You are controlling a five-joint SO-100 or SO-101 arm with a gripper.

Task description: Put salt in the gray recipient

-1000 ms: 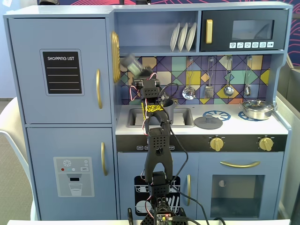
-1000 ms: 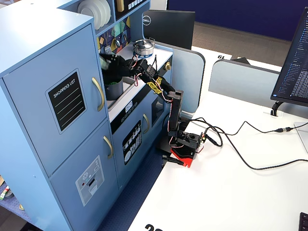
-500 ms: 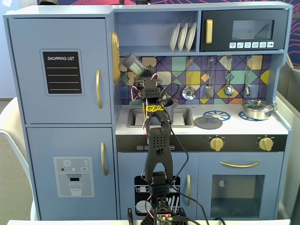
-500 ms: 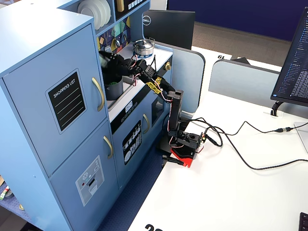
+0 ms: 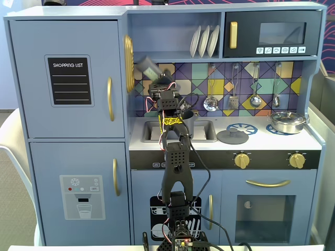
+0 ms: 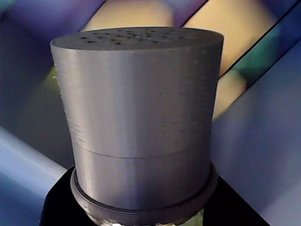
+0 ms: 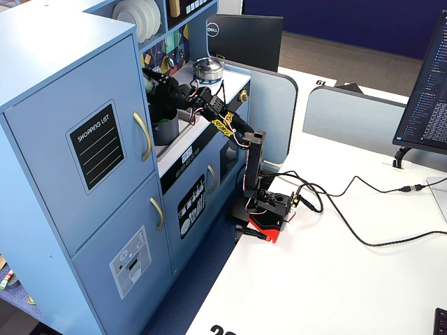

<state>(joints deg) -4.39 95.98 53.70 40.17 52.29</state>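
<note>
Here the salt shaker (image 5: 147,67) is held aloft, tilted, above and to the left of the gray pot (image 5: 187,123) in the front fixed view, in front of the tiled backsplash (image 5: 267,78). In the wrist view its gray body (image 6: 136,37) fills most of the frame, and its lower body is seen seated in the hand (image 5: 157,82), which is closed around it. The shaker is judged stiff, smooth-walled and light, so a grip low on the body, as taken now, is thought secure enough, though slipping may be risked when it is tipped. The pot is seen standing in the sink (image 5: 152,130) of the toy kitchen, with a loose lid (image 5: 232,137) lying on the stovetop to its right.
</note>
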